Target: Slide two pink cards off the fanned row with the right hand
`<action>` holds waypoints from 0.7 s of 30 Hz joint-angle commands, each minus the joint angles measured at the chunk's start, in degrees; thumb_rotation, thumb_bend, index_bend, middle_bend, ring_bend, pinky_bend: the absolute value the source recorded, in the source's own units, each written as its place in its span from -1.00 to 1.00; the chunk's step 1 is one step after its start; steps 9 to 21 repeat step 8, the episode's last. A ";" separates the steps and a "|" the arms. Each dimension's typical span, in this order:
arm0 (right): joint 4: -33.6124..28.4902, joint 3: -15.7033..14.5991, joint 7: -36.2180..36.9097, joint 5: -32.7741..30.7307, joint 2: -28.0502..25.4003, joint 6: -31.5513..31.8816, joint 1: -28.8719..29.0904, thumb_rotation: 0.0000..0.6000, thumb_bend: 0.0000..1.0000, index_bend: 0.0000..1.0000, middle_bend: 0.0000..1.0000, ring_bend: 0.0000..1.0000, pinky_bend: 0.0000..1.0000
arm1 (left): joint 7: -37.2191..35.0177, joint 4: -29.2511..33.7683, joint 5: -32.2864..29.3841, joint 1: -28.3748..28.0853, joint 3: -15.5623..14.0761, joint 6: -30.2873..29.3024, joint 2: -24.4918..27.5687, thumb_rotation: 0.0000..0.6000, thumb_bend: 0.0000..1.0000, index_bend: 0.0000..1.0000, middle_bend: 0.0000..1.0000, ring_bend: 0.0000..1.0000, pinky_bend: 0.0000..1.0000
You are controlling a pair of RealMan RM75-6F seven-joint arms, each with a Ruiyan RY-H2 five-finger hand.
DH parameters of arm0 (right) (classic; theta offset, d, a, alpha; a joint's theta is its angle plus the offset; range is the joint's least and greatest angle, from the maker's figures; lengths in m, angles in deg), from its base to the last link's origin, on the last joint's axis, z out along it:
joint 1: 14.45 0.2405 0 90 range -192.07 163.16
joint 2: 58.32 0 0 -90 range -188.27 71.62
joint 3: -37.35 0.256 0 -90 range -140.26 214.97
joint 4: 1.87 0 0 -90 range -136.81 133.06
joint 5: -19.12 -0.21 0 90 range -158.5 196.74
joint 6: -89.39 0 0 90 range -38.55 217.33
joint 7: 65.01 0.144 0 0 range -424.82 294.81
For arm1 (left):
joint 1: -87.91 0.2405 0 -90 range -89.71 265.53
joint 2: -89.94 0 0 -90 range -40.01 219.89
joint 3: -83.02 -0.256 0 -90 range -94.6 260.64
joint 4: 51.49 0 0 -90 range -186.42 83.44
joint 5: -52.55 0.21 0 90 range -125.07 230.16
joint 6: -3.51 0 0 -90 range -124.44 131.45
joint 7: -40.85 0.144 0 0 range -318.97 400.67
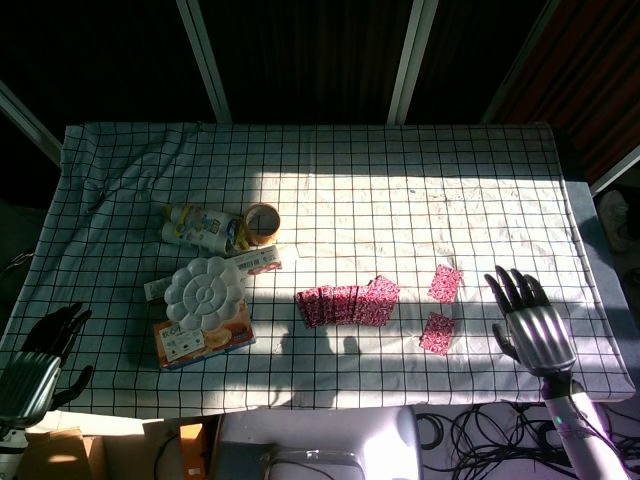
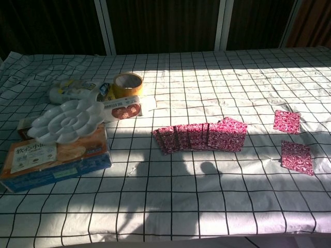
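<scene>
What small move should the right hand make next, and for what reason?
Probably none beyond resting: two pink cards lie apart from the fanned row, and the right hand is open, clear of both. The sliding looks done.

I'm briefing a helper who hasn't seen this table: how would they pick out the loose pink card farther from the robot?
Start at the fanned row of pink cards in the middle of the checked cloth. To its right, toward the right hand, two single cards lie apart from the row. The one meant is the far card, farther from the robot than the near card.
</scene>
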 commanded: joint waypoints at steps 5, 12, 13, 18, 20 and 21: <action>6.81 -1.76 8.85 9.57 0.00 5.94 -8.67 1.00 -0.36 -1.00 -1.00 -1.00 -1.00 | 1.00 0.09 0.59 0.12 -0.20 -0.17 -0.45 1.00 -0.22 -1.00 -1.00 -1.00 -0.79; 6.87 -0.95 8.02 10.30 0.10 5.31 -9.22 1.00 -0.36 -1.00 -1.00 -1.00 -1.00 | 1.26 0.15 0.58 0.21 -0.19 -0.27 -0.54 1.00 -0.22 -1.00 -1.00 -1.00 -0.79; 6.87 -0.95 8.02 10.30 0.10 5.31 -9.22 1.00 -0.36 -1.00 -1.00 -1.00 -1.00 | 1.26 0.15 0.58 0.21 -0.19 -0.27 -0.54 1.00 -0.22 -1.00 -1.00 -1.00 -0.79; 6.87 -0.95 8.02 10.30 0.10 5.31 -9.22 1.00 -0.36 -1.00 -1.00 -1.00 -1.00 | 1.26 0.15 0.58 0.21 -0.19 -0.27 -0.54 1.00 -0.22 -1.00 -1.00 -1.00 -0.79; 6.87 -0.95 8.02 10.30 0.10 5.31 -9.22 1.00 -0.36 -1.00 -1.00 -1.00 -1.00 | 1.26 0.15 0.58 0.21 -0.19 -0.27 -0.54 1.00 -0.22 -1.00 -1.00 -1.00 -0.79; 6.87 -0.95 8.02 10.30 0.10 5.31 -9.22 1.00 -0.36 -1.00 -1.00 -1.00 -1.00 | 1.26 0.15 0.58 0.21 -0.19 -0.27 -0.54 1.00 -0.22 -1.00 -1.00 -1.00 -0.79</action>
